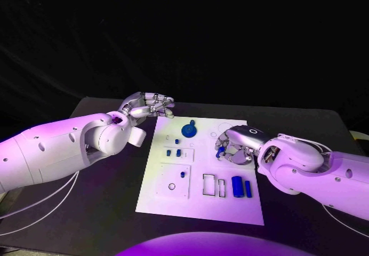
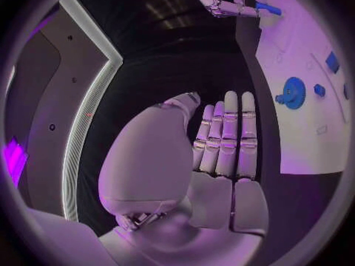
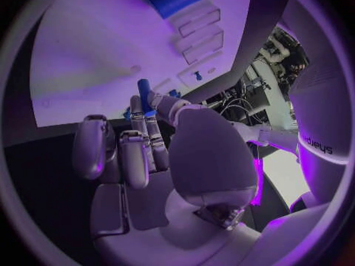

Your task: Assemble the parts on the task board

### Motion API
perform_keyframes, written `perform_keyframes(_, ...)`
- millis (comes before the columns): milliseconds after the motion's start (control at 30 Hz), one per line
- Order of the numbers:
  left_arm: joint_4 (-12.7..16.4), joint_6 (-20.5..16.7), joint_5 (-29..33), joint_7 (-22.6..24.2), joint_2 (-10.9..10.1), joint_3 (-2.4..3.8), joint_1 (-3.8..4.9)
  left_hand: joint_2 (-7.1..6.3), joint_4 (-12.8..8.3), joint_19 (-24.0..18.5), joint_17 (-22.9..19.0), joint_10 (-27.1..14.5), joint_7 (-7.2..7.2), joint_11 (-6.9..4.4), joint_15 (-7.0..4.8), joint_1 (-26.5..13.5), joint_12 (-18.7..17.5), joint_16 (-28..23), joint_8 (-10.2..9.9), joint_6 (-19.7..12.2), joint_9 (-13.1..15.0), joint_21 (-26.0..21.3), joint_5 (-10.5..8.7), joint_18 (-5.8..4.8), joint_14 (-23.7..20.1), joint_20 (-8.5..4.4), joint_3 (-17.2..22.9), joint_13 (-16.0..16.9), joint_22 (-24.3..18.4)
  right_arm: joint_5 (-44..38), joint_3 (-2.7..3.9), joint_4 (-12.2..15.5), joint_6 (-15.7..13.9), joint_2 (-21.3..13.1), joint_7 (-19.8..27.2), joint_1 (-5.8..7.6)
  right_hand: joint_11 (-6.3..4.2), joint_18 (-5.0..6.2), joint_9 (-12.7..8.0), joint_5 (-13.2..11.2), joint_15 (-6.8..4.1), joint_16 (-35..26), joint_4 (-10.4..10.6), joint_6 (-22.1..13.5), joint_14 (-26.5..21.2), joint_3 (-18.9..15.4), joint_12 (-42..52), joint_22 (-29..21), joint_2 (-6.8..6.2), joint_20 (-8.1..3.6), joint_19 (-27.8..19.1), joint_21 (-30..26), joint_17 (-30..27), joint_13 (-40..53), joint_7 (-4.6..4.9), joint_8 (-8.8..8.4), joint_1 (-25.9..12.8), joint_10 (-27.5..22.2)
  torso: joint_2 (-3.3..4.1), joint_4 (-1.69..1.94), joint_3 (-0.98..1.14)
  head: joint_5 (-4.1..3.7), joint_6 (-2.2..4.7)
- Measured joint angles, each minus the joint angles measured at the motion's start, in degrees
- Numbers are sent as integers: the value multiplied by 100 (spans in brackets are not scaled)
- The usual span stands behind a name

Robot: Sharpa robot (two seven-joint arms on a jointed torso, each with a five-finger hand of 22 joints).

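Note:
The white task board (image 1: 201,205) lies mid-table. On it stand a blue gear (image 1: 189,128), a few small blue pegs (image 1: 173,152) and two long blue blocks (image 1: 242,187). My right hand (image 1: 235,143) hovers over the board's right side and pinches a short blue rod (image 1: 221,153) between thumb and fingers; the rod (image 3: 144,93) also shows in the right wrist view, and the same rod (image 2: 268,9) in the left wrist view. My left hand (image 1: 151,106) is off the board's far left corner, its fingers (image 2: 231,136) partly curled, holding nothing. The gear (image 2: 293,93) lies beyond them.
Two empty rectangular slots (image 1: 214,185) sit left of the long blocks, and a small ring outline (image 1: 171,186) marks the board's near left panel. Black table (image 1: 307,128) surrounds the board on all sides.

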Motion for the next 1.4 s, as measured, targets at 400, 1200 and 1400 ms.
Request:
perform_keyframes(400, -44, 12, 0, -43, 82, 0, -1, 0, 0, -1, 13, -20, 0, 20, 8, 0, 0, 0, 0, 0, 0, 0, 0, 0, -51, -1, 0, 5, -1, 0, 44, 578, -165, 178, 9, 196, 7, 0, 8, 22, 0, 0, -6, 10, 0, 4, 0, -1, 7, 0, 0, 23, -1, -19, 11, -5, 21, 7, -2, 4, -12, 73, -8)
perform_keyframes(1200, -219, 12, 33, -63, 385, 1, 0, 0, 1, -22, 17, -19, 0, 20, 29, 0, 0, 0, 0, 0, -4, 0, 0, 0, -72, 19, 0, 3, -2, -227, -41, 92, -393, 1484, 292, -565, 8, 0, 15, 11, 1, 22, -88, -1, 0, 53, -23, -2, 6, 0, -1, 22, -2, -13, 18, 22, 21, 8, 8, 0, -7, 344, -46)
perform_keyframes(1400, -231, 12, 42, -67, 416, 1, 0, 0, 1, -22, 27, -19, 20, 20, 29, 0, 0, 0, 0, -20, -4, -1, 0, 0, -72, 19, 0, 3, -3, -274, -74, -51, -387, 1614, 326, -670, 8, 0, 18, 28, 1, 22, -88, -10, 0, 53, -25, 2, 6, 0, -1, 22, -2, -16, 13, 20, 20, 9, 16, -2, 2, 405, -56)
